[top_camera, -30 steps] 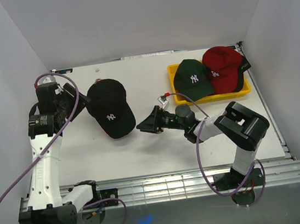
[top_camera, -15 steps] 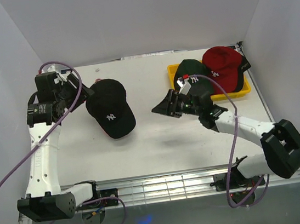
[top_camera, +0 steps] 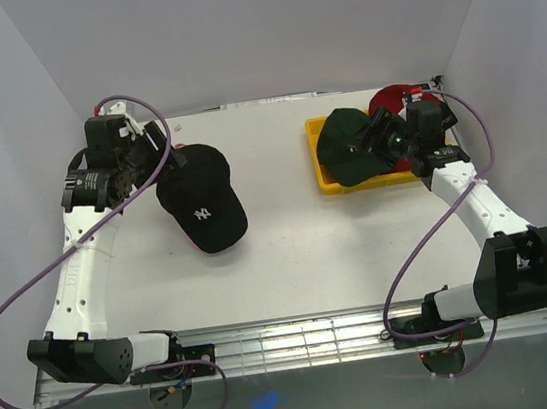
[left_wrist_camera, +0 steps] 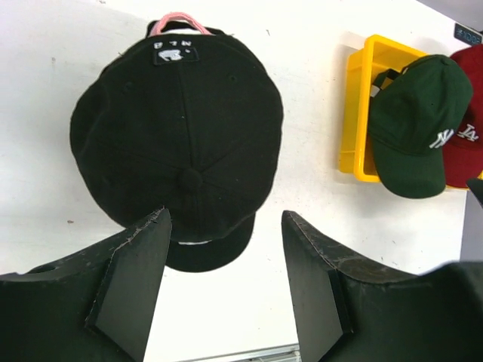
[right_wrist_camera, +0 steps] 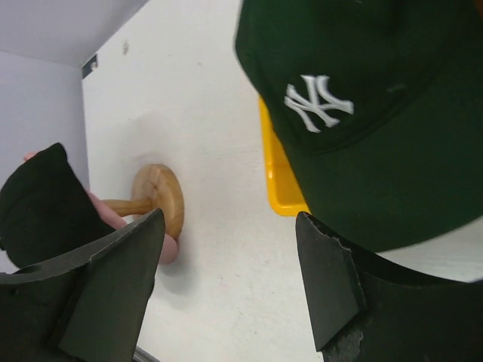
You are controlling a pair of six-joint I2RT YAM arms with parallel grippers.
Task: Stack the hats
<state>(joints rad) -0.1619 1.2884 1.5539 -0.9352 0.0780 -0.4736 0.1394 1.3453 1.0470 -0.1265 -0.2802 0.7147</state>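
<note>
left pincer (left_wrist_camera: 224,216) wide, above black cap (left_wrist_camera: 177,143), well apart from tray (left_wrist_camera: 349,113) | right pincer (right_wrist_camera: 230,217) wide, above green cap (right_wrist_camera: 362,113) in tray

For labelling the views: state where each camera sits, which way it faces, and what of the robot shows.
Top external: above and behind the bases, facing down; both arms show, with left gripper and right gripper.
Left wrist: over the black cap, facing down; its spread fingers show.
Right wrist: by the green cap, facing the wooden stand; its fingers show.
Both wrist views share the green cap and yellow tray.
</note>
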